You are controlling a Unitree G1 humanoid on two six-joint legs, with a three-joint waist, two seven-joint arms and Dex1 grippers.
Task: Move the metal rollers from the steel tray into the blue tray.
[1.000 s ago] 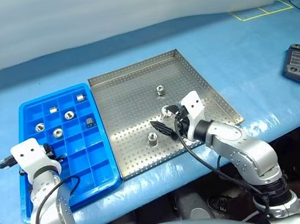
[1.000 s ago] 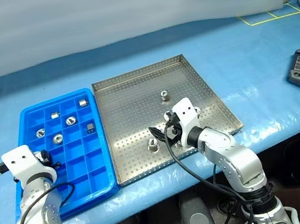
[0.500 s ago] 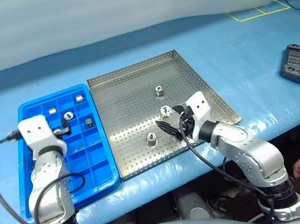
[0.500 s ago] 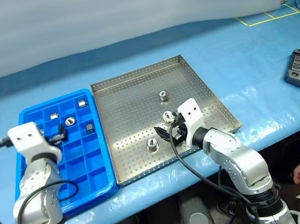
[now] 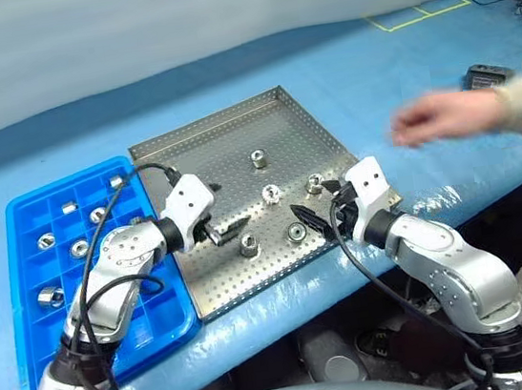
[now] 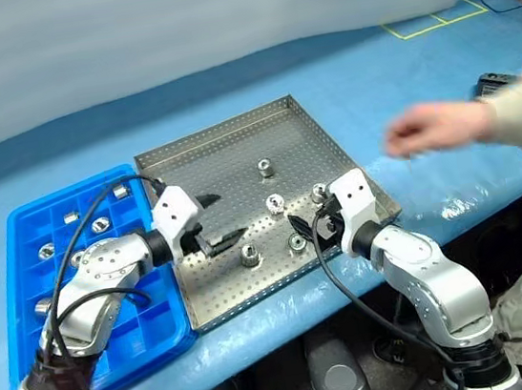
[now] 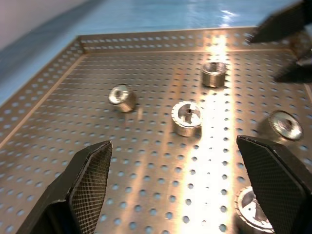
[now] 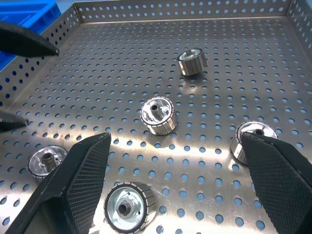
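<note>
5 shiny metal rollers [image 5: 270, 193] lie in my perforated steel tray [image 5: 225, 142]; both pincers, left [image 5: 230, 228] and right [image 5: 311, 221], hang spread and empty over them, bright blue compartment tray [image 5: 18, 246] left.

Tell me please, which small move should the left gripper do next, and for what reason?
Probably lower the left gripper onto the nearest roller and close on it. Its fingers stand open and empty above the steel tray, five metal rollers still lie there, and that one sits just ahead of the fingertips. The right gripper is open too, beside another roller.
</note>
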